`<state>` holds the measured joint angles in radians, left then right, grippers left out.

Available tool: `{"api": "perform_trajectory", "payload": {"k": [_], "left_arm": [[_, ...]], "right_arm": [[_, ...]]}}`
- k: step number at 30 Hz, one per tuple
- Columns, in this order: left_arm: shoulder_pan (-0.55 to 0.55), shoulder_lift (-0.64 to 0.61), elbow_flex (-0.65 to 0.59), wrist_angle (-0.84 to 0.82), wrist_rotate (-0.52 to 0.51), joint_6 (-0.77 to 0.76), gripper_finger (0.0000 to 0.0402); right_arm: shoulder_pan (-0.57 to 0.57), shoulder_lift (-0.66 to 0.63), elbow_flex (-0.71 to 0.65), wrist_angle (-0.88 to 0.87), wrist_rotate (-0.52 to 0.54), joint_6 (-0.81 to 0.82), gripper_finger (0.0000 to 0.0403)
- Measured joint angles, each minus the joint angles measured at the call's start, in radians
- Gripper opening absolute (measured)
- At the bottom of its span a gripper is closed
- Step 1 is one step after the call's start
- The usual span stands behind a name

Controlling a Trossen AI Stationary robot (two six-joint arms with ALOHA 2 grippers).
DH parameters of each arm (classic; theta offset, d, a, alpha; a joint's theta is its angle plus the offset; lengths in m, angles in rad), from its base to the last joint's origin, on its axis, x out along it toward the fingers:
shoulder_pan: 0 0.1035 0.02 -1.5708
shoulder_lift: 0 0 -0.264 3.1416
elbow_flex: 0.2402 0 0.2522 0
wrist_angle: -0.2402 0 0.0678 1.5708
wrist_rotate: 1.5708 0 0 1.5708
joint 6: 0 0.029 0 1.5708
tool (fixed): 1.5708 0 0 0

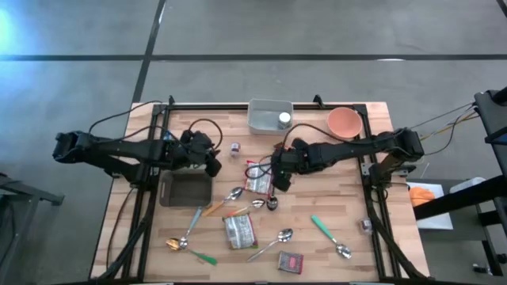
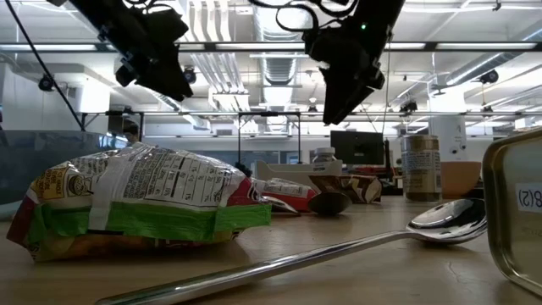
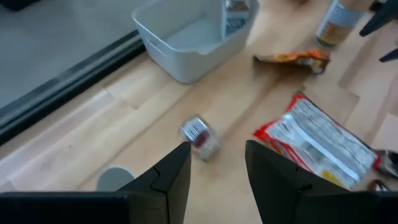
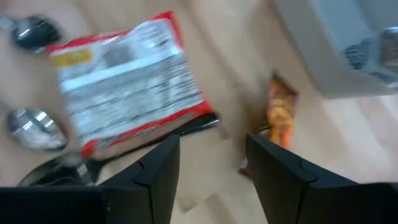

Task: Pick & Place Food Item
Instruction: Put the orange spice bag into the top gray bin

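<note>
Two dark robot arms reach inward over a pale wooden-plank table (image 1: 333, 198) strewn with packets and cutlery. At left, the left gripper (image 1: 212, 165) hovers above the table beside a dark rectangular metal tray (image 1: 186, 190); in its wrist view its fingers (image 3: 176, 174) stand apart with nothing between them, over a small clear jar with a barcode label (image 3: 200, 132). Below the tray lie a steel spoon (image 1: 192, 224) and a green-and-yellow snack bag (image 1: 239, 230). At centre, against the table's far edge, sits a grey plastic bin (image 1: 261, 119). Near the table's middle, the right gripper (image 1: 281, 178) hangs above the table; its fingers (image 4: 158, 171) are spread and hold nothing, just beside a red-bordered white food packet (image 1: 257, 182) lying flat on the wood. An orange snack wrapper (image 4: 281, 115) lies near it. Farther right, a terracotta-coloured bowl (image 1: 344, 122) rests by the far edge, and a green-handled spoon (image 1: 331, 237) lies toward the near right corner.
</note>
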<state>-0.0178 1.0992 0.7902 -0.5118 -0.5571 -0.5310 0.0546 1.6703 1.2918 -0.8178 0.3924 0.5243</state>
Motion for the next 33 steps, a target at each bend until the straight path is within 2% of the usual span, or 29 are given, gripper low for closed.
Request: {"api": "perform_trajectory", "payload": {"k": [7, 14, 26, 33], "left_arm": [[0.031, -0.037, -0.033, 0.012, 0.000, 0.045, 0.0157], [0.064, -0.110, -0.085, 0.060, 0.000, 0.094, 0.0157], [0.072, -0.155, -0.091, 0.061, 0.009, 0.135, 0.0157], [0.072, -0.155, -0.091, 0.059, 0.012, 0.139, 0.0157]], "right_arm": [[-0.108, 0.013, 0.003, -0.054, -0.002, -0.015, 0.0169], [-0.157, 0.056, 0.007, -0.046, -0.041, -0.079, 0.0174], [-0.198, 0.152, 0.010, -0.042, -0.052, -0.131, 0.0271], [-0.198, 0.213, 0.010, -0.057, 0.028, -0.133, 0.0280]]}}
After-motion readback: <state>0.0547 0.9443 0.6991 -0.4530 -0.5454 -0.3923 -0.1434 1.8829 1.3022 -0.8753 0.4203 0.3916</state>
